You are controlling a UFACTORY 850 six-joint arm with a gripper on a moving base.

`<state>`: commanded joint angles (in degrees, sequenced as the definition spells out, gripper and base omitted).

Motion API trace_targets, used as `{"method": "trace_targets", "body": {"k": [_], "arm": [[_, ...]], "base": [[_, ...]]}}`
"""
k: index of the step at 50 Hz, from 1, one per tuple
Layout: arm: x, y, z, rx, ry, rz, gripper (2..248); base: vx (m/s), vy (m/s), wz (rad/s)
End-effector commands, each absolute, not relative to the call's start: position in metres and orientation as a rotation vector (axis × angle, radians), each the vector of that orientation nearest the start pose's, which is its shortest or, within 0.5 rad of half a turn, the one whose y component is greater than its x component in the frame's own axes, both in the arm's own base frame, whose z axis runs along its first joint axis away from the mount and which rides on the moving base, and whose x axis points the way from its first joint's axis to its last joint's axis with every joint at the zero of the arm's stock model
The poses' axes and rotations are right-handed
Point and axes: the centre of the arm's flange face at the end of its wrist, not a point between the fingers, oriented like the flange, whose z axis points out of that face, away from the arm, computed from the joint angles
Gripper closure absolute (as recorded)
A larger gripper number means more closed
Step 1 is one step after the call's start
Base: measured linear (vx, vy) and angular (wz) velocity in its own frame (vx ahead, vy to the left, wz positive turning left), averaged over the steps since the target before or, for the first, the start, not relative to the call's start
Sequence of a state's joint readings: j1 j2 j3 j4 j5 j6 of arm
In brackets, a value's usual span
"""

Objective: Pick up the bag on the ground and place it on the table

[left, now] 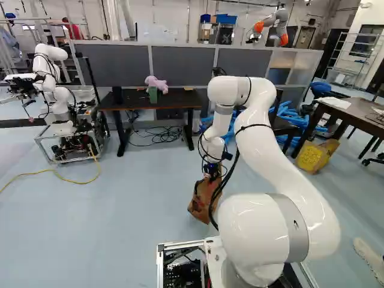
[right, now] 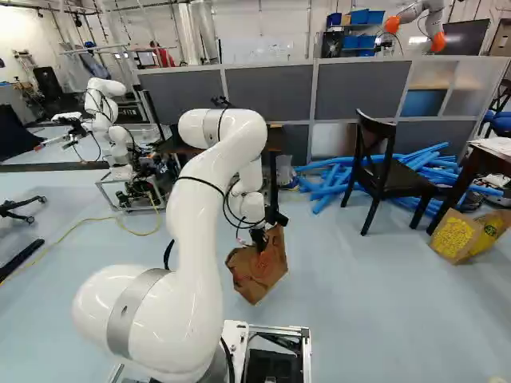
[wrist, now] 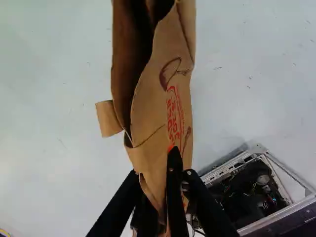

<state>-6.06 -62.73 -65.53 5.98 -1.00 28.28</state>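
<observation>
My gripper (left: 211, 173) hangs at the arm's end in the left base view, with the brown paper bag (left: 203, 203) below it. In the right base view the same bag (right: 259, 270) hangs tilted beneath the gripper (right: 260, 238). The wrist view shows the gripper (wrist: 160, 190) shut on the bag's paper; the bag (wrist: 157, 98) stretches ahead of the fingers, its mouth partly open and a flap sticking out at one side. The fingertips are partly hidden by the paper. A dark table (left: 170, 103) stands farther ahead, left of the arm in the left base view.
On the dark table are a pink plush toy (left: 157, 84) and a green block (left: 153, 95). A black chair (right: 383, 171) stands before blue tubes (right: 327, 187). Another table (left: 354, 114), with a yellow-printed box (left: 313, 156) beside it, is at the right. Another robot (left: 57, 90) stands at the left.
</observation>
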Motion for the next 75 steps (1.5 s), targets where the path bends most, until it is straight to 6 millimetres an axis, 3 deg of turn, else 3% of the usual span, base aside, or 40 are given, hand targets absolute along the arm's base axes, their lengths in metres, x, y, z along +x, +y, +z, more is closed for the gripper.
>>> {"method": "trace_targets", "body": {"k": [75], "arm": [[0.407, 0.003, 0.146, -3.001, 0.911, -0.033, 229]], "base": [[0.0, 0.0, 0.0]]}}
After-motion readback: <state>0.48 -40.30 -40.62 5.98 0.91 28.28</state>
